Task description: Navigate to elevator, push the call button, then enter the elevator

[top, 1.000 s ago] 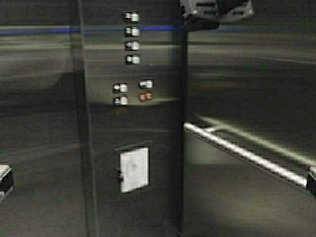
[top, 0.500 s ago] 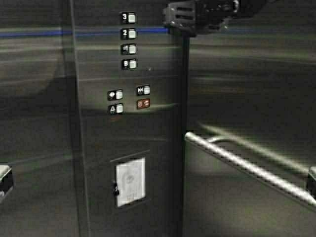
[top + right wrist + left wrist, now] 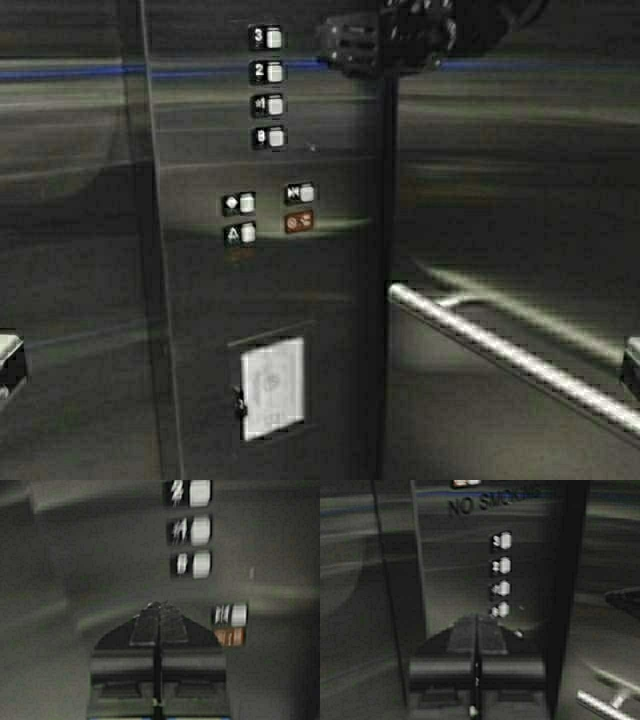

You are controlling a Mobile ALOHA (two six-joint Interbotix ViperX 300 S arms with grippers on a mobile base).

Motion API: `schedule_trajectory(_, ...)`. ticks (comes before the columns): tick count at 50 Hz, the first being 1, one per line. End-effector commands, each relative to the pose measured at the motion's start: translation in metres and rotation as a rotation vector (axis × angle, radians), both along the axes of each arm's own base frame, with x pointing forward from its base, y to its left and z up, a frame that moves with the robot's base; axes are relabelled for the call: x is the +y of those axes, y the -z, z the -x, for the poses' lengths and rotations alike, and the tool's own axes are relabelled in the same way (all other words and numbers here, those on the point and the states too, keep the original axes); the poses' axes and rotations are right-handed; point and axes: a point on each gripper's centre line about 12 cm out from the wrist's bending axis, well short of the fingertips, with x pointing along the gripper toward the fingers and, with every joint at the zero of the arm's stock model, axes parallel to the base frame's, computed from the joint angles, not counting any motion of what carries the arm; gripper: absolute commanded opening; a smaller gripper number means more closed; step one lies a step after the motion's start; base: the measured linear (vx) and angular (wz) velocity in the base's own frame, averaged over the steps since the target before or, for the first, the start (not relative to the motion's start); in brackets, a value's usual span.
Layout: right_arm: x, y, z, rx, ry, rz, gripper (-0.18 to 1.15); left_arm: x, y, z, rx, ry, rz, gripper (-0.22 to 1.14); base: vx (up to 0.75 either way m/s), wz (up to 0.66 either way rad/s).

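I am inside the elevator, facing its brushed steel wall and a round metal handrail. The call button is out of view. Straight ahead is the car's control panel with a column of lit floor buttons. My left gripper is shut with nothing in it and points at the panel below the floor buttons. My right gripper is shut too and holds nothing. It is aimed at the panel beside a red button. A dark arm part hangs at the top of the high view.
A white card sits in a recess low on the panel. Door buttons and a red button lie mid-panel. A "NO SMOKING" line runs above the floor buttons. The handrail juts out from the right wall.
The robot has moved closer to the panel: buttons, card and handrail look larger and sit lower in the high view. The dark arm part at the top has shifted left.
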Motion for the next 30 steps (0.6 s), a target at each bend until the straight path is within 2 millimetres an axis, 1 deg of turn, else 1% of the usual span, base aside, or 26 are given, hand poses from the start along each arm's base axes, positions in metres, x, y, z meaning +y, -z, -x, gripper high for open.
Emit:
schedule_trajectory(1,-0.009,-0.007,-0.015,-0.077,0.029,-0.044,0.05,0.0,-0.007,-0.002,-0.017,0.001,0.006,0.03,0.15,0.1)
schedule_trajectory(12,-0.012,0.011,-0.023,-0.114,0.031,-0.055,0.05,0.0,-0.006,-0.001,-0.013,-0.003,0.013,0.03,0.13,0.1)
schedule_trajectory(30,-0.016,0.037,-0.043,-0.107,0.048,-0.02,0.05,0.0,-0.006,-0.001,-0.013,-0.003,0.013,0.03,0.11,0.08)
